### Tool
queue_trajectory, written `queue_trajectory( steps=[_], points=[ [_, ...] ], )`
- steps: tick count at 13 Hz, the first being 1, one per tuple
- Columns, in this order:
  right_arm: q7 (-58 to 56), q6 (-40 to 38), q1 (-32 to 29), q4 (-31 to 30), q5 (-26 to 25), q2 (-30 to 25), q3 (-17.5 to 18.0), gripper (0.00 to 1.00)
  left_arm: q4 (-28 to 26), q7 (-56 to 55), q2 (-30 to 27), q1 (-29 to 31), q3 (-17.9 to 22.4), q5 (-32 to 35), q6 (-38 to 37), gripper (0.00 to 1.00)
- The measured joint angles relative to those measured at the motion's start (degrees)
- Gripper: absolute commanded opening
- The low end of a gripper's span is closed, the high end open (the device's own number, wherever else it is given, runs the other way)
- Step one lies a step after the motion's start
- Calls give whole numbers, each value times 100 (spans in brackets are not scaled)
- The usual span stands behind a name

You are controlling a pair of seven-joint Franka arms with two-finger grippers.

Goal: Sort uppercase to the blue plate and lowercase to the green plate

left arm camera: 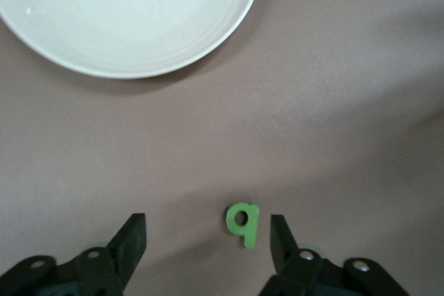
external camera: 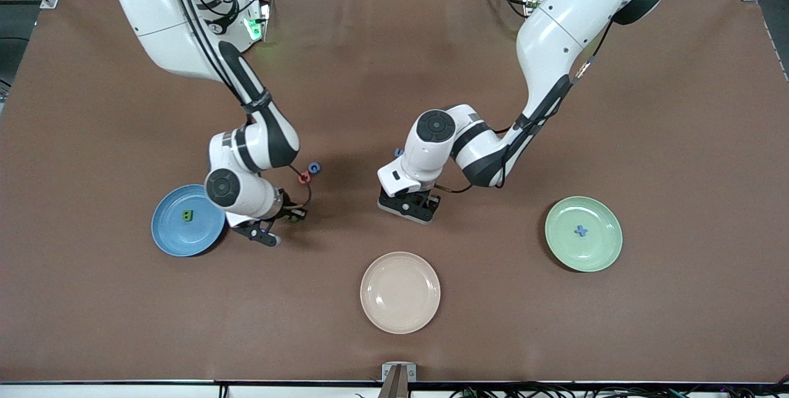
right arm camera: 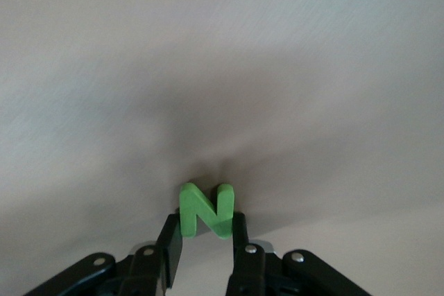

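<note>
The right gripper [right arm camera: 202,247] is pressed together on the green N [right arm camera: 205,211], pinched between both fingers; in the front view it sits low by the tabletop just beside the blue plate [external camera: 169,241], toward the right arm's end of the table. Whether the N is lifted clear of the brown cloth can't be told. The left gripper [left arm camera: 208,240] is spread, w/ the green q-shaped letter [left arm camera: 243,223] lying flat on the cloth between its fingers, untouched by either; it hangs low over the table's middle, farther from the front camera than the cream plate [external camera: 425,318].

Already sorted: a green B [external camera: 187,215] is seen in the blue plate, and a blue x [external camera: 580,231] in the green plate [external camera: 607,256]. A coral-red ring letter [external camera: 303,178] and a blue G [external camera: 314,167] lie close together on the cloth, farther from the camera than the right gripper. A small blue piece [external camera: 399,152] peeks out by the left arm's wrist; its shape can't be read.

Step in hand, as judged: two picks at once — N grasped for the blue plate, q about to be grasped for the green plate. Next, for the right arm, a lift and a short carry over the blue plate's rim is called for, then release. For the left arm, the fingers need closing squarely on the q before lifting; the letter is thin and lies nearer one finger, so it may be nudged sideways as they close.
</note>
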Motion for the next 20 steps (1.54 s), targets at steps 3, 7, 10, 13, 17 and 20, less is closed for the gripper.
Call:
queue_trajectory(
  steps=[3,7,10,13,17,20],
  points=[
    [-1797,-1177,-782,818,7,-19,-412,8,73,263,175,-171,174,93,361,70],
    [-3183,-1697,-1455,1255,1,-36,-414,27,176,273,255,-564,520,99,373,62],
    [-3752,-1698,-1637,1151,2,139,-415,83,181,274,306,-597,523,113,373,56],
    [-3788,-1690,-1611,1053,3,325,-365,84,181,274,330,-622,534,115,373,53],
    [-2895,-2026,-1387,1043,59,253,-251,84,181,274,345,-627,543,117,372,52],
    [-1879,-2056,-887,646,619,-42,-206,85,181,274,386,-628,548,117,372,49]
  ],
)
